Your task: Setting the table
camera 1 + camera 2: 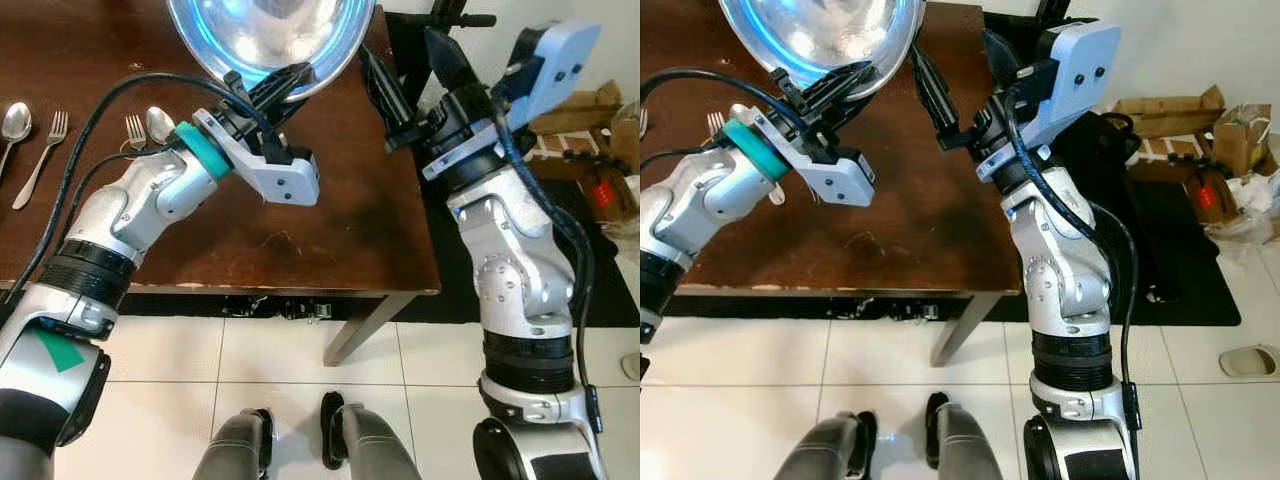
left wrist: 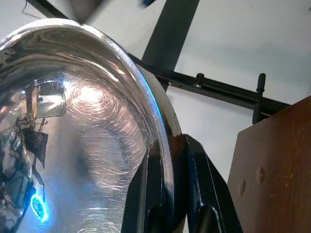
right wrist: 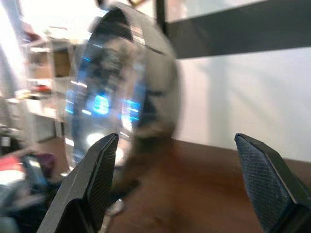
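I have the left end effector (image 1: 262, 88) clamped on the steel bowl's (image 1: 270, 30) rim at 12 o'clock above the desk (image 1: 300, 230). Right end effector (image 3: 177, 179) spread open beside it. Forks and spoons (image 1: 14, 122) lie at 10 o'clock; the bowl is not yet set down.

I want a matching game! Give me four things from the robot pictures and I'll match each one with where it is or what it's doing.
Things:
1. metal bowl
2. left gripper
3. right gripper
4. forks and spoons

Clues:
a. open, beside the bowl
b. lying on the brown table, on the robot's left
c. shiny, held above the table
d. clamped on the bowl's rim

Pairs: 1-c, 2-d, 3-a, 4-b
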You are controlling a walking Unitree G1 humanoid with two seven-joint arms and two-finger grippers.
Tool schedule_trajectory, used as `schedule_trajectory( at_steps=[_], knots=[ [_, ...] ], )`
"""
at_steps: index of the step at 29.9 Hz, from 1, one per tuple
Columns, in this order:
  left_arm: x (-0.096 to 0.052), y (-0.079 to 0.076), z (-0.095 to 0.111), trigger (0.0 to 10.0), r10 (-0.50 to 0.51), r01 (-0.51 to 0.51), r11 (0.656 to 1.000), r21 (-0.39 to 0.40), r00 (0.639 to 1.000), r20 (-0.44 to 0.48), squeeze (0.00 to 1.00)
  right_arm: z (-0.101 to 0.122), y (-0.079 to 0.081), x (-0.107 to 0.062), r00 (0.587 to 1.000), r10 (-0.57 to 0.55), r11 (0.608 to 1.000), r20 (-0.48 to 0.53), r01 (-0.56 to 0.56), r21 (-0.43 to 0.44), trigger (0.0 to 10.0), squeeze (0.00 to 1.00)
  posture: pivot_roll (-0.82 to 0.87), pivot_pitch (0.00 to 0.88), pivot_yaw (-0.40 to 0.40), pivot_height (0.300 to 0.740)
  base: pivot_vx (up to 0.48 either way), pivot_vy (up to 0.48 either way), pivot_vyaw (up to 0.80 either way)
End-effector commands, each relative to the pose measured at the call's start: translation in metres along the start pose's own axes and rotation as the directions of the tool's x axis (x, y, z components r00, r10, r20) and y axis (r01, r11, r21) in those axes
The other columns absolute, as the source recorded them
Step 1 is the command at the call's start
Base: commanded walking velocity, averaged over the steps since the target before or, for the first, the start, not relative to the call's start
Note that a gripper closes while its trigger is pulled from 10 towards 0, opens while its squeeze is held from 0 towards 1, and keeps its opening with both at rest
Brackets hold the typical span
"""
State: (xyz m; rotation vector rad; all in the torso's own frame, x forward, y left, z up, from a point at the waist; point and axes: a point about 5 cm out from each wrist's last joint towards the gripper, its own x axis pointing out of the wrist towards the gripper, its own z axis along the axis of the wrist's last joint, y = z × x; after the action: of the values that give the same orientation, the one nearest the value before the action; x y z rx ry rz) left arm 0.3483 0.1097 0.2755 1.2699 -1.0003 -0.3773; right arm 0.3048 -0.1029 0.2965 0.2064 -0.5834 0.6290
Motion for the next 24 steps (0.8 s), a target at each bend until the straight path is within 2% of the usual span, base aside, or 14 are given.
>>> schedule_trajectory(
  at_steps=[1, 5, 6, 11, 15, 17, 18, 19, 21, 22, 24],
  knots=[
    [0.004, -0.001, 0.01, 10.0, 0.005, -0.006, 1.0, 0.007, 0.999, 0.05, 0.0, 0.003, 0.001, 0.0, 1.0, 0.013, 1.0, 0.006, -0.013, 0.013, 10.0, 0.0, 0.04, 0.07, -0.04, 0.74, 0.0, 0.0, 0.0],
    [0.005, -0.005, 0.017, 10.0, 0.004, -0.003, 1.0, -0.011, 0.997, 0.076, 0.0, 0.002, 0.002, 0.001, 1.0, 0.013, 0.999, 0.005, -0.013, 0.043, 10.0, 0.0, 0.03, 0.07, -0.038, 0.74, 0.0, 0.0, 0.0],
    [0.009, -0.008, 0.021, 10.0, 0.01, -0.008, 1.0, -0.023, 0.996, 0.083, 0.0, 0.0, 0.005, 0.003, 1.0, 0.029, 0.997, 0.005, -0.03, 0.077, 10.0, 0.0, 0.04, 0.069, -0.041, 0.74, 0.0, 0.0, 0.0],
    [0.013, -0.008, 0.028, 10.0, 0.023, -0.019, 0.999, -0.037, 0.994, 0.109, 0.0, -0.004, 0.008, 0.003, 1.0, 0.028, 0.996, -0.01, -0.027, 0.085, 10.0, 0.0, 0.04, 0.071, -0.039, 0.74, 0.0, 0.0, 0.0],
    [0.012, -0.009, 0.036, 10.0, 0.027, -0.019, 0.999, -0.051, 0.99, 0.141, 0.0, -0.011, 0.004, 0.003, 0.999, -0.023, 0.997, -0.044, 0.026, 0.066, 10.0, 0.0, 0.04, 0.074, -0.04, 0.74, 0.0, 0.0, 0.0],
    [0.008, -0.014, 0.041, 10.0, 0.013, -0.004, 0.998, -0.059, 0.987, 0.158, 0.0, -0.019, -0.006, 0.003, 0.989, -0.116, 0.992, -0.089, 0.119, 0.035, 10.0, 0.0, 0.04, 0.083, -0.042, 0.74, 0.0, 0.0, 0.0],
    [0.008, -0.014, 0.041, 10.0, 0.013, -0.004, 0.998, -0.059, 0.987, 0.158, 0.0, -0.019, -0.006, 0.003, 0.989, -0.116, 0.992, -0.089, 0.119, 0.035, 10.0, 0.0, 0.04, 0.083, -0.042, 0.74, 0.0, 0.0, 0.0],
    [0.006, -0.016, 0.042, 10.0, 0.007, 0.003, 0.998, -0.06, 0.987, 0.159, 0.0, -0.021, -0.011, 0.002, 0.984, -0.148, 0.988, -0.1, 0.152, 0.035, 4.2, 0.0, 0.04, 0.085, -0.044, 0.74, 0.0, 0.0, 0.0],
    [0.005, -0.017, 0.042, 10.0, 0.004, 0.006, 0.998, -0.061, 0.987, 0.16, 0.0, -0.023, -0.013, 0.002, 0.98, -0.167, 0.985, -0.107, 0.172, 0.036, 4.2, 0.0, 0.04, 0.085, -0.044, 0.74, 0.0, 0.0, 0.0],
    [0.004, -0.017, 0.042, 10.0, 0.003, 0.007, 0.998, -0.062, 0.987, 0.159, 0.0, -0.023, -0.014, 0.002, 0.979, -0.174, 0.983, -0.107, 0.179, 0.041, 0.0, 0.0, 0.05, 0.086, -0.046, 0.74, 0.0, 0.0, 0.0],
    [0.004, -0.017, 0.043, 10.0, 0.002, 0.008, 0.998, -0.061, 0.987, 0.16, 0.0, -0.023, -0.014, 0.002, 0.979, -0.175, 0.983, -0.105, 0.18, 0.045, 0.0, 0.0, 0.04, 0.088, -0.046, 0.74, 0.0, 0.0, 0.0]
  ],
)
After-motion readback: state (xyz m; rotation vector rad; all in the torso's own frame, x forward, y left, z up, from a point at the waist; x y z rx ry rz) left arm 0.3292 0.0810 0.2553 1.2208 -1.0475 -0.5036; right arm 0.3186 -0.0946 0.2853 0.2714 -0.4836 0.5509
